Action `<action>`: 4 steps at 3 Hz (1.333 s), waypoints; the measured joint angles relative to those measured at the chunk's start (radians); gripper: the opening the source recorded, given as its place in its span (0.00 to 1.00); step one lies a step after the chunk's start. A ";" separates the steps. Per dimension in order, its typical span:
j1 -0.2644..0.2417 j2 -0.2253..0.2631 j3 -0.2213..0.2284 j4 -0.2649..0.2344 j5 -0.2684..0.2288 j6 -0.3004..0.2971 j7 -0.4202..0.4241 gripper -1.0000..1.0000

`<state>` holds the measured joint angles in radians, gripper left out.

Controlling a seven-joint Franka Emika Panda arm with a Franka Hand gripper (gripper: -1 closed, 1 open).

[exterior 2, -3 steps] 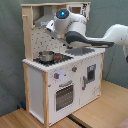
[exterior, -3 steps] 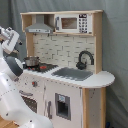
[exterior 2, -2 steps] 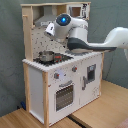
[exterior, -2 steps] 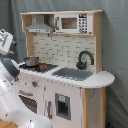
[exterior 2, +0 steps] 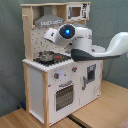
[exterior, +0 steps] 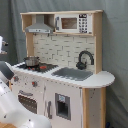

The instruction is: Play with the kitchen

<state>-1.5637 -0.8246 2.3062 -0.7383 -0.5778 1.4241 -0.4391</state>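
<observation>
First exterior view shows the tall white and light-wood toy kitchen (exterior: 62, 70) standing against a grey curtain (exterior: 115, 55), on a wooden floor (exterior 2: 100, 112) in the second exterior view; grey hood (exterior: 40, 26) up top, small steel pot (exterior: 31, 61) on the red-ringed hob (exterior: 44, 66), black curved faucet (exterior: 86, 59) behind the grey sink (exterior: 74, 74), oven door (exterior 2: 64, 95) below the knobs (exterior 2: 66, 74). White robot arm (exterior 2: 82, 42) reaches across the counter in the second exterior view, its blue-lit joint over the hob; claw hidden behind the arm's own body, so released or clenched I cannot tell. Risks, as judgement: arm sits near the pot, a sideways sweep could knock it off the hob; elbow hangs close to the hood and shelf, a lift could bump them; the kitchen is light, a hard push might shift or tip it.
</observation>
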 joint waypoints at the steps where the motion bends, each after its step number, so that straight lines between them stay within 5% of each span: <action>1: 0.070 -0.002 0.000 -0.052 -0.072 0.002 0.009 1.00; 4: 0.143 0.070 -0.003 -0.279 -0.249 0.125 0.055 1.00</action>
<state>-1.4212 -0.7542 2.3035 -1.0171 -0.8273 1.5489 -0.3838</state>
